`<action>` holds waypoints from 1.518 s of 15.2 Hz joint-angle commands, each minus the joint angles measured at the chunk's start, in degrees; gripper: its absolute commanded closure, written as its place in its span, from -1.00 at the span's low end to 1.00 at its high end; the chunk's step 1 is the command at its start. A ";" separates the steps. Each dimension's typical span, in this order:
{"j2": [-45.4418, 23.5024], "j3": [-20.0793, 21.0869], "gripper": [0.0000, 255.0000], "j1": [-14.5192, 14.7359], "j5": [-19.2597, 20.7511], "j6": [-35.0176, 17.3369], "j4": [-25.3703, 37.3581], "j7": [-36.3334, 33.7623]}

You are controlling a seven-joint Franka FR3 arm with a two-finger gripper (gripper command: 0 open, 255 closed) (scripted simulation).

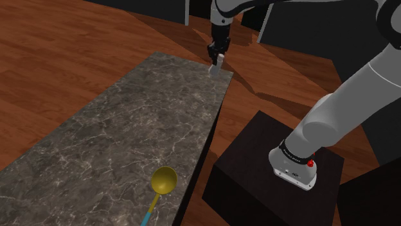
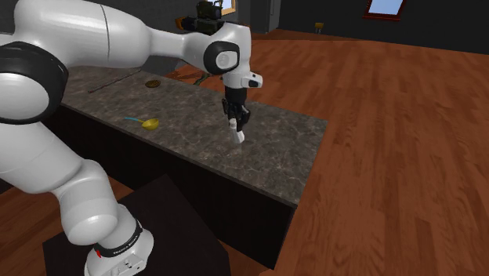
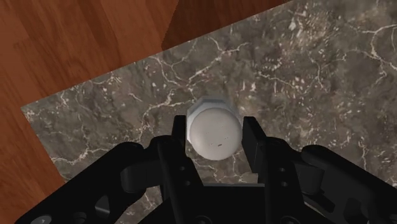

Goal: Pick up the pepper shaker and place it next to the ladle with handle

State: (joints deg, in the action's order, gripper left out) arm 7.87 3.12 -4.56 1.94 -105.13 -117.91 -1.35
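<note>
**Shaker in the jaws, far end of counter; carry to ladle next**

Gripper [image 3: 216, 151] is closed on the pepper shaker [image 3: 213, 131]; wrist view has one of the black fingers [image 3: 180, 146] against each side of its pale round cap, so I read it as clamped, not just straddled. Shaker is pale grey-white and upright; it sits at the far corner of the dark marbled counter [image 1: 96, 147], close to the edge over the wood floor [image 3: 76, 44]; can't tell if its base is off the stone yet.

Ladle [image 1: 163, 180] lies at the opposite end, yellow bowl, blue handle, well apart from the shaker; in the second exterior view it's at [image 2: 148, 122].

My call on doing the step well:
- lift straight up first; a drag near that corner risks tipping it
- keep it vertical during the traverse; the grip looks high, near the cap, so go slow to avoid swing
- come down beside the ladle's bowl, not on the handle; leave a gap so the jaws can part without nudging the ladle
- release only once the base is flat on the stone
</note>
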 commanded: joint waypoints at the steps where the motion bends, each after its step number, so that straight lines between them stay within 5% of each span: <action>1: 0.28 0.00 1.00 0.01 -0.03 1.67 1.37 0.05; 7: 0.65 0.00 1.00 0.00 -0.08 5.62 4.96 0.20; 23: 2.07 13.04 1.00 9.70 -4.48 6.37 4.14 -21.34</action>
State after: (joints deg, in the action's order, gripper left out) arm 9.82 15.33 4.51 -2.23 -98.74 -113.66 -21.23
